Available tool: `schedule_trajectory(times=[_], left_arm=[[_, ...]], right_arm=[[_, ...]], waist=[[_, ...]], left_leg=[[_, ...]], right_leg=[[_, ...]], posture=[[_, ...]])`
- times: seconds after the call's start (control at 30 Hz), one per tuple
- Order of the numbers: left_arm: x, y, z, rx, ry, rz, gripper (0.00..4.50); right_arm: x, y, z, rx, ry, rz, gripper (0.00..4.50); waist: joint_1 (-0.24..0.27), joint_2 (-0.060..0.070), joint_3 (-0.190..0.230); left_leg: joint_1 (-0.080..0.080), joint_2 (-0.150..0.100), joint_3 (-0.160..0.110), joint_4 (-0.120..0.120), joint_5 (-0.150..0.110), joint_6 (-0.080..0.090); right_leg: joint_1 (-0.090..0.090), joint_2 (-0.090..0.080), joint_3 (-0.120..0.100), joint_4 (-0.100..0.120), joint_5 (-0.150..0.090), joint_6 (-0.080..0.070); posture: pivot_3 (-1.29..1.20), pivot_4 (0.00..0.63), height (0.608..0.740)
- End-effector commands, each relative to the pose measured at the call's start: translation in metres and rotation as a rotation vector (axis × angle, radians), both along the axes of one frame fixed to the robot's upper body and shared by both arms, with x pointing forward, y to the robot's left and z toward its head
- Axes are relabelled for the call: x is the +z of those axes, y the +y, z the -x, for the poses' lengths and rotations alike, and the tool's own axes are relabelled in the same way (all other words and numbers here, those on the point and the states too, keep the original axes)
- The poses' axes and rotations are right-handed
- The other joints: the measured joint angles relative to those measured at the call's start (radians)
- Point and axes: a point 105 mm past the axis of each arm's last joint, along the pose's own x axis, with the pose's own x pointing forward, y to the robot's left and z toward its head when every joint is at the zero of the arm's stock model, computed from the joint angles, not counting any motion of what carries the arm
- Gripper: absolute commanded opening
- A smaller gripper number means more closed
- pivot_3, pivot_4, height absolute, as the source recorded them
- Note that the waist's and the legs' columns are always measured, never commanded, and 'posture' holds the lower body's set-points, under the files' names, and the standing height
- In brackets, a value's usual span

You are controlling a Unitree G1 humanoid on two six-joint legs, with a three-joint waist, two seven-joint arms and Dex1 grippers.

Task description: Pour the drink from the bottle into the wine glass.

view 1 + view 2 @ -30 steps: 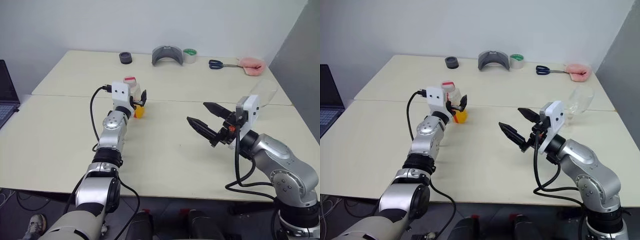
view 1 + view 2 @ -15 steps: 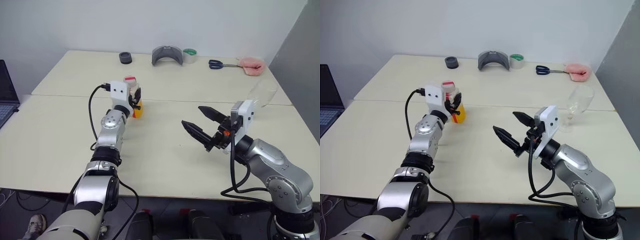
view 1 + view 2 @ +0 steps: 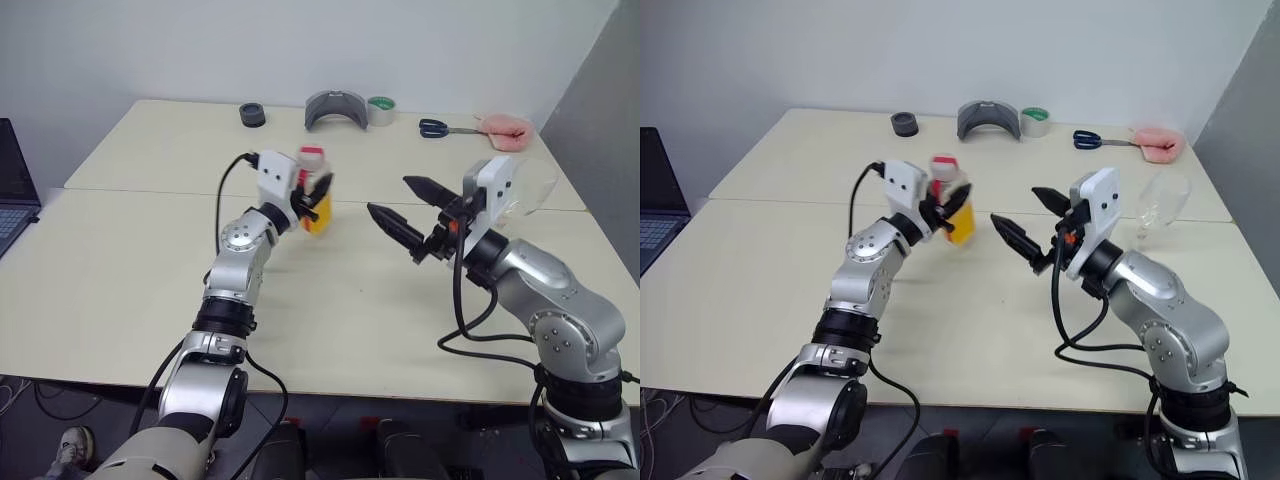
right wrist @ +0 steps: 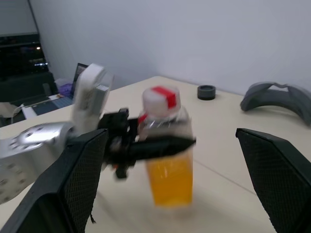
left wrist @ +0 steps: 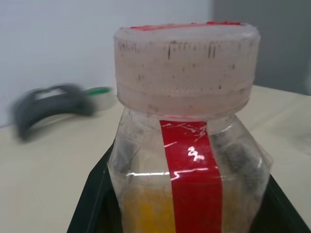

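My left gripper is shut on the bottle, which it holds near the middle of the table, leaning slightly. The bottle is clear with a red label strip, and its white-and-pink cap is on. The orange drink fills its lower half. My right gripper is open, a short way to the bottle's right, with its fingers pointing at the bottle. The wine glass stands empty at the right, beyond my right wrist.
Along the table's far edge lie a black tape roll, a grey curved piece, a green tape roll, scissors and a pink cloth. A laptop sits at the far left.
My left gripper shut on the bottle, raised it and carried it right, toward the table's middle. My right gripper, still open, rose and moved in toward the bottle.
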Motion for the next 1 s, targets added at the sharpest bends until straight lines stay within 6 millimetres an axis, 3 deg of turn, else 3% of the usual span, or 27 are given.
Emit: schedule_trajectory(times=[0.03, 0.17, 0.53, 1.0], left_arm=[[0.017, -0.021, 0.029, -0.195, -0.036, -0.03, 1.75], [0.017, -0.026, 0.037, -0.258, -0.013, -0.052, 1.75], [0.02, -0.032, 0.038, -0.288, -0.004, -0.056, 1.75], [0.023, -0.034, 0.039, -0.287, -0.004, -0.042, 1.75]], right_arm=[[0.017, 0.005, -0.001, 0.006, -0.042, -0.017, 4.5], [0.019, 0.009, -0.001, 0.013, -0.053, 0.001, 4.5], [0.009, 0.017, 0.004, 0.039, -0.013, 0.01, 4.5], [0.004, 0.02, -0.005, 0.041, 0.008, -0.002, 4.5]], waist=[[-0.003, 0.0, 0.0], [-0.004, 0.0, 0.0], [0.0, 0.0, 0.0], [0.0, 0.0, 0.0]], left_leg=[[0.0, 0.0, 0.0, 0.0, 0.0, 0.0], [0.0, 0.0, 0.0, 0.0, 0.0, 0.0], [0.0, 0.0, 0.0, 0.0, 0.0, 0.0], [0.0, 0.0, 0.0, 0.0, 0.0, 0.0]], right_leg=[[0.0, 0.0, 0.0, 0.0, 0.0, 0.0], [0.0, 0.0, 0.0, 0.0, 0.0, 0.0], [0.0, 0.0, 0.0, 0.0, 0.0, 0.0], [0.0, 0.0, 0.0, 0.0, 0.0, 0.0]], posture=[[0.0, 0.15, 0.74], [0.0, 0.15, 0.74], [0.0, 0.15, 0.74], [0.0, 0.15, 0.74]])
